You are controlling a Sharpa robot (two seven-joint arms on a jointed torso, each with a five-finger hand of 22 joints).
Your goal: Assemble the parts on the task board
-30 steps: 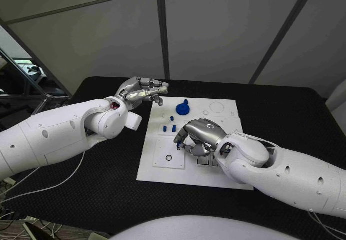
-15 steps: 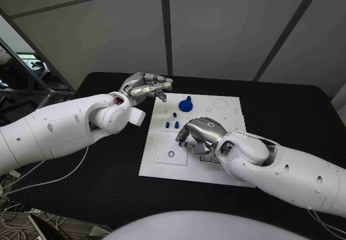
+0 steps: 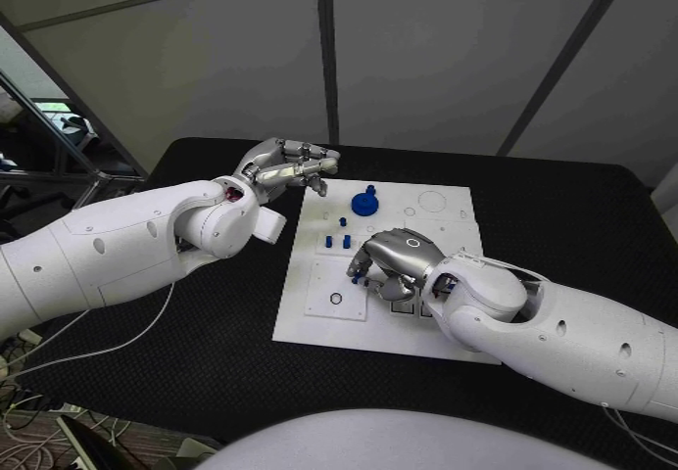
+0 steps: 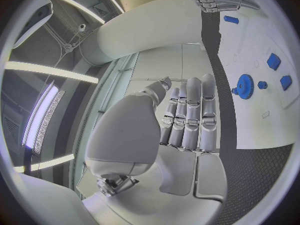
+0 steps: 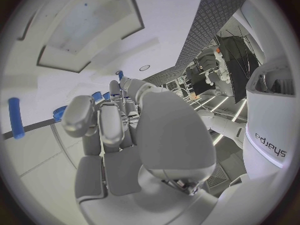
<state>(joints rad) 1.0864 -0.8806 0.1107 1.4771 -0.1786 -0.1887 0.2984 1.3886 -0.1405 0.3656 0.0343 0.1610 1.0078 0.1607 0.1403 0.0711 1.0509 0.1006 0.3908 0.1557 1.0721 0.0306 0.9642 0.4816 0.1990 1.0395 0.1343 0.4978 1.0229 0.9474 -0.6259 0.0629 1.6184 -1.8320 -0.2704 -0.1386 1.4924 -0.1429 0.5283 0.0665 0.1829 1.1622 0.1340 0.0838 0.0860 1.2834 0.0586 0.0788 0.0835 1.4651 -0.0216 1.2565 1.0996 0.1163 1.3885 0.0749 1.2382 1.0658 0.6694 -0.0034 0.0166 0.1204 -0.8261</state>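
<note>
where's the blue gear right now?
In the head view the blue gear sits on the far part of the task board, close to the left hand and beyond the right hand.

One legible marking is found. In the right wrist view, the word "sharpa" stands in dark lowercase letters on the white arm casing [image 5: 270,135], at about four o'clock in the circle. The lettering runs roughly level across the casing, but it reads upside down.

The task board [image 3: 438,245] carries outlined shapes and circles at about one o'clock on its surface, but no letters or numbers there can be made out. No readable text, number or sign is found on the blue parts [image 3: 366,205], on the silver hands, or on the white arms in the head view.
</note>
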